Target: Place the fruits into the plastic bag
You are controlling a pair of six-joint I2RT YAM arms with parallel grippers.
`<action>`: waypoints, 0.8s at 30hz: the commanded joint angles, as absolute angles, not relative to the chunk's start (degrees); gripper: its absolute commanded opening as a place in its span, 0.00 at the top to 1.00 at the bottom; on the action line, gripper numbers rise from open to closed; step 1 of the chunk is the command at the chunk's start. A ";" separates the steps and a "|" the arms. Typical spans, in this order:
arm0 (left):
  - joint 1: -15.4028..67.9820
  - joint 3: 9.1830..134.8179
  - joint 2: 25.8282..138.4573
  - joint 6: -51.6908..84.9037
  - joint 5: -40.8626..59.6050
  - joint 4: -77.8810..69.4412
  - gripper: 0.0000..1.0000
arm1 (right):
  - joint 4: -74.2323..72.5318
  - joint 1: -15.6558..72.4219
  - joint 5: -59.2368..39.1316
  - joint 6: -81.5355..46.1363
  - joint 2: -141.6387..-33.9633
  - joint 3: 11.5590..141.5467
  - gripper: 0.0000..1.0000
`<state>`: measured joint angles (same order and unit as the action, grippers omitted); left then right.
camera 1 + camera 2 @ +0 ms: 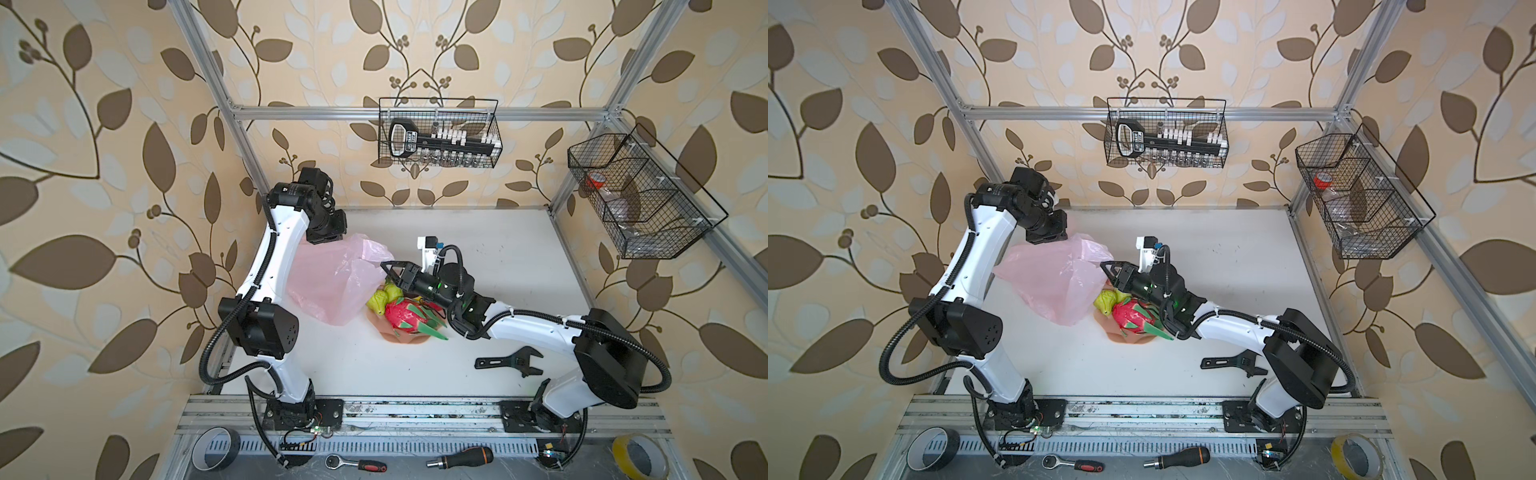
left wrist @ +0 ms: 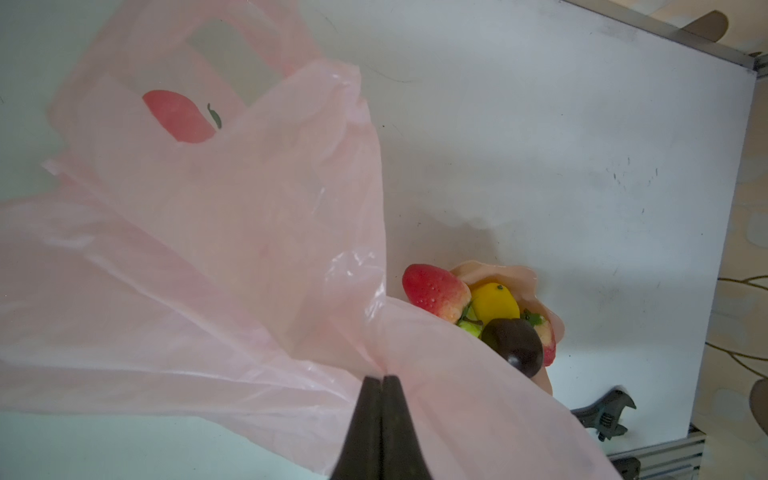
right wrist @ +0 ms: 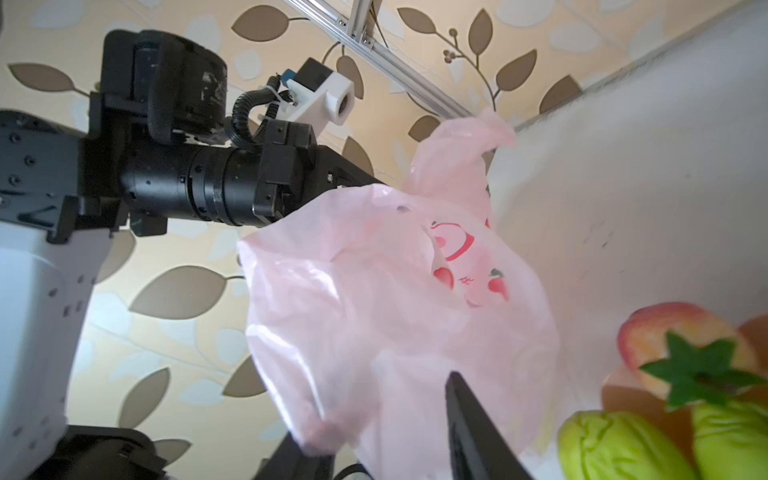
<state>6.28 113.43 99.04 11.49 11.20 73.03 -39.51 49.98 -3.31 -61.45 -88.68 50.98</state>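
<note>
Together, the fruits [image 1: 1121,312] are heaped in the peach-pink scalloped bowl [image 1: 409,337]. The dragon fruit [image 1: 404,318] is laid on top and two green pears [image 1: 377,301] are set at the bowl's rear edge. A strawberry [image 2: 434,293], a yellow fruit [image 2: 494,300], a dark purple ball [image 2: 514,344] and a second strawberry [image 2: 547,341] are shown by the left wrist view.

The plastic bag [image 1: 332,282] is held up just beside the bowl, at its rear left in both top views. A pinch of the film is clamped between the closed fingers of the left gripper [image 2: 381,379], behind and above the bowl. The right gripper [image 1: 388,270] is poised over the bowl's rear edge with its fingers parted and a hanging fold of the bag between them; whether the film is touched cannot be told.

The bag's inside is veiled by crinkled film, and part of the bowl is covered by the right arm [image 1: 465,307].
</note>
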 commanded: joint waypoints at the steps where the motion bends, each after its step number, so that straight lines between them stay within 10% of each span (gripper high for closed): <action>1: 5.83 110.70 92.90 5.68 8.80 70.72 1.00 | -36.16 50.97 -4.62 -65.89 -85.61 48.81 0.36; 14: 5.82 102.78 84.55 -8.11 2.73 68.66 1.00 | -2.40 45.76 1.31 -42.12 -62.71 49.64 0.07; 24: 5.97 107.34 84.97 -11.72 1.18 69.74 1.00 | 1.10 37.98 -22.93 -38.21 -80.94 68.10 0.05</action>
<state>6.28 103.63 85.89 -9.02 2.42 69.10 -1.39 36.18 -14.90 -41.30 -77.14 62.17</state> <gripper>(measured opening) 0.055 0.946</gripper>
